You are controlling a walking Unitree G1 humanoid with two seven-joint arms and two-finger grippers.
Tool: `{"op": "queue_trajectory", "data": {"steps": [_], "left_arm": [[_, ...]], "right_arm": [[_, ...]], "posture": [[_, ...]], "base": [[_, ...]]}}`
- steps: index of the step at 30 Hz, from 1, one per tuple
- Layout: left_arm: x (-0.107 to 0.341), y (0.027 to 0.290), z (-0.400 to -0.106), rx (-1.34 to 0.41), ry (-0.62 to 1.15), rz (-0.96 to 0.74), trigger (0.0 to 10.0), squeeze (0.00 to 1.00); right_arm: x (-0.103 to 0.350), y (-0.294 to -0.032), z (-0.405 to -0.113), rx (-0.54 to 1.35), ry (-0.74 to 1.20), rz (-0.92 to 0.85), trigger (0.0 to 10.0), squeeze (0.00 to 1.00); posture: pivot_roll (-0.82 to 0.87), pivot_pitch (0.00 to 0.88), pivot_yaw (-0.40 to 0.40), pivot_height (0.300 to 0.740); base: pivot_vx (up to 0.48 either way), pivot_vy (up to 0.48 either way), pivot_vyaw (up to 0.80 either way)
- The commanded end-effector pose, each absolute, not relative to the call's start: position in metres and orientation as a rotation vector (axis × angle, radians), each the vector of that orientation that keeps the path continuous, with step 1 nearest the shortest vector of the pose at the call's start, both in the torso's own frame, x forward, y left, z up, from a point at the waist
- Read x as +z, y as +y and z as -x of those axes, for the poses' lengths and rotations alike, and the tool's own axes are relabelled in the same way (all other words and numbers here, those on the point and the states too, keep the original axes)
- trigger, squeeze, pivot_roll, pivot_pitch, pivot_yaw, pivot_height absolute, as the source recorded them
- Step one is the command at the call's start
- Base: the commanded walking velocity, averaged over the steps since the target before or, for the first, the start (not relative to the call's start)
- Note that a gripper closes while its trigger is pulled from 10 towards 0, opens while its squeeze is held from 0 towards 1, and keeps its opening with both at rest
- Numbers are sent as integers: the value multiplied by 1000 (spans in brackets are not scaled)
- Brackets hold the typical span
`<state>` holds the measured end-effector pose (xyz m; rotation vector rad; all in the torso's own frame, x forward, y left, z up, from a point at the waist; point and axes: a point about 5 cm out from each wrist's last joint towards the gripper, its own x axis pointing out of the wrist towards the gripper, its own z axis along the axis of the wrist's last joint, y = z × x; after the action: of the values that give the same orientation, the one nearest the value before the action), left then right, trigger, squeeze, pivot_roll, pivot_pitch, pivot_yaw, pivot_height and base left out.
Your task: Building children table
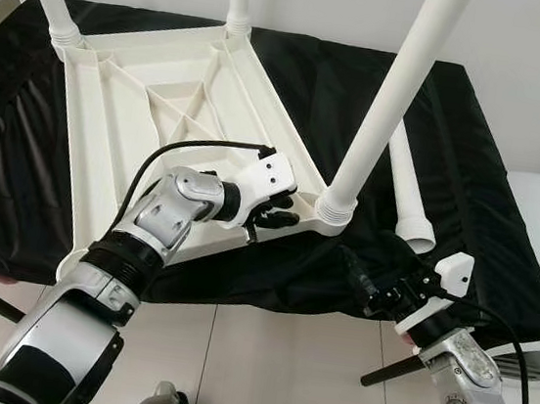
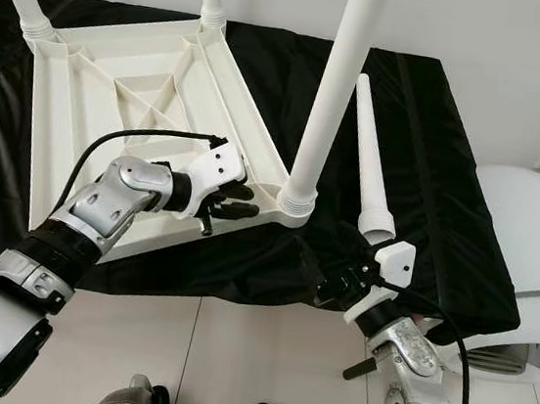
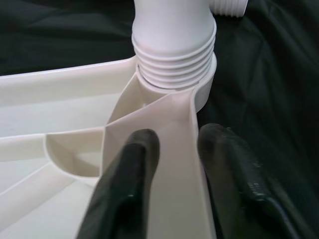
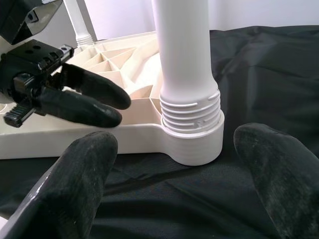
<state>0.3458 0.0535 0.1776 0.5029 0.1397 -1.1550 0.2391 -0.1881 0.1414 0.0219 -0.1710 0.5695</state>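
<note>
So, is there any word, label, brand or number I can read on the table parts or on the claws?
None: no readable text on the upturned white table top, its screwed-in legs, the loose leg, the left claw or the right claw.

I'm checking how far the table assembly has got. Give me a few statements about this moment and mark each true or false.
1. The white tabletop lies upside down on the black cloth. True.
2. All four legs are screwed in. False: three stand in their sockets, and a loose leg lies on the cloth.
3. The left claw has its fingers on either side of the tabletop's rim, beside the near leg. True.
4. The right claw is holding the loose leg. False: it is open, at the cloth's front edge, holding nothing.
5. The near leg's threads are fully sunk. False: several rings show above the socket.
</note>
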Motion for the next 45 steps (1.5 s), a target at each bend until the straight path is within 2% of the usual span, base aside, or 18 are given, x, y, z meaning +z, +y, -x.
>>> {"op": "queue_trajectory", "data": {"steps": [1,2,3,41,42,43,44,45], "left_arm": [[176,55,-348,-1137,153,-499,10000,1000],[176,55,-348,-1137,153,-499,10000,1000],[175,55,-348,-1135,155,-510,10000,0],[158,36,-364,-988,224,-489,10000,0],[158,36,-364,-987,224,-487,8824,0],[158,36,-364,-987,224,-487,8824,0],[157,36,-365,-986,221,-487,3451,0],[157,36,-365,-986,221,-487,3451,0]], "right_arm": [[141,-190,-236,579,-160,-18,10000,0],[141,-190,-236,579,-160,-18,10000,0],[141,-190,-236,581,-159,-17,10000,0],[142,-191,-239,582,-162,5,10000,0],[142,-191,-239,580,-161,5,10000,0],[142,-191,-239,580,-161,5,10000,0],[142,-191,-239,578,-161,6,10000,0],[142,-191,-239,578,-161,6,10000,0]], "posture": [[-87,84,24,740],[-87,84,24,740],[-87,84,24,740],[-95,91,31,740],[-96,92,32,740],[-96,92,32,740],[-97,93,33,740],[-97,93,33,740]], "base": [[0,0,0],[0,0,0],[0,0,0],[0,0,0],[0,0,0],[0,0,0],[0,0,0],[0,0,0]]}}
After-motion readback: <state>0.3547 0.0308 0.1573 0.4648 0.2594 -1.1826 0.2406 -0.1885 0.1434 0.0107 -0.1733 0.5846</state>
